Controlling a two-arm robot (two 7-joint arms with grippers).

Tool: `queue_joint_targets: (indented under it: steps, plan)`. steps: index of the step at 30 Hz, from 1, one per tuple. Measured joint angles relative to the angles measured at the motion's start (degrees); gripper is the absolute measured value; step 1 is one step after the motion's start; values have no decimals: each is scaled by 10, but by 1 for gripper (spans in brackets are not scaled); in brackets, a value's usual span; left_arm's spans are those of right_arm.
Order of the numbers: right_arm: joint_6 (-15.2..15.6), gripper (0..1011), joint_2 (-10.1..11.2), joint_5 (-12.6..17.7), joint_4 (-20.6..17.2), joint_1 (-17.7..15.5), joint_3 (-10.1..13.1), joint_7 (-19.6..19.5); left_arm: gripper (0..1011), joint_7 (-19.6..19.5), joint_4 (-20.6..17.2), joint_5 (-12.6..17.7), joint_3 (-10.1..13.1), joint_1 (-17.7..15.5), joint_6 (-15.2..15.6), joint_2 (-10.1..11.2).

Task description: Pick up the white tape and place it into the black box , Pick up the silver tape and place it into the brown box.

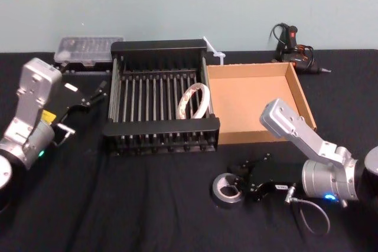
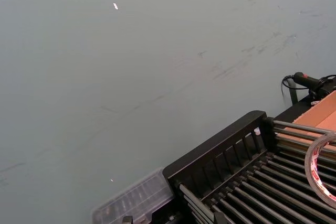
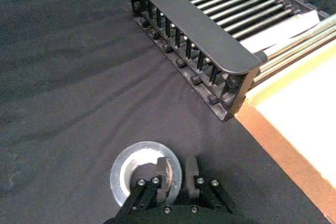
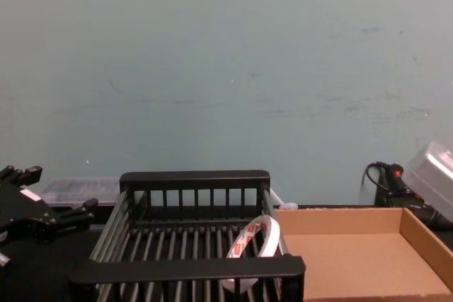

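My right end effector is clamped on the right wall of the silver tape, which rests on the near counter. The brown box lies just beyond, far and right. The white tape sits in the black box. My left end effector is parked open at far left.

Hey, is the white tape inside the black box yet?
Yes, inside: the white tape stands tilted on the slatted bottom of the black box, leaning by its right wall.

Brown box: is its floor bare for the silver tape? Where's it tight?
The brown box floor is bare wall to wall. Tight spots: the right wall of the black box, where the white tape leans, and around the silver tape, at the right gripper.
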Motion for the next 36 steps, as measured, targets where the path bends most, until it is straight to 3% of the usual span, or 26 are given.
queue_joint_targets:
  steps: [4, 21, 27, 36]
  plan:
    - [0, 138, 0, 0, 0, 0, 0, 0, 1001, 0, 0, 0, 0, 0, 0, 0]
    - [0, 135, 4, 8, -3, -2, 5, 4, 1001, 0, 0, 0, 0, 0, 0, 0]
    - [0, 135, 9, 25, -12, -6, 22, -1, 1001, 0, 0, 0, 0, 0, 0, 0]
    - [-2, 135, 6, 46, -13, -5, 60, -39, 1001, 0, 0, 0, 0, 0, 0, 0]
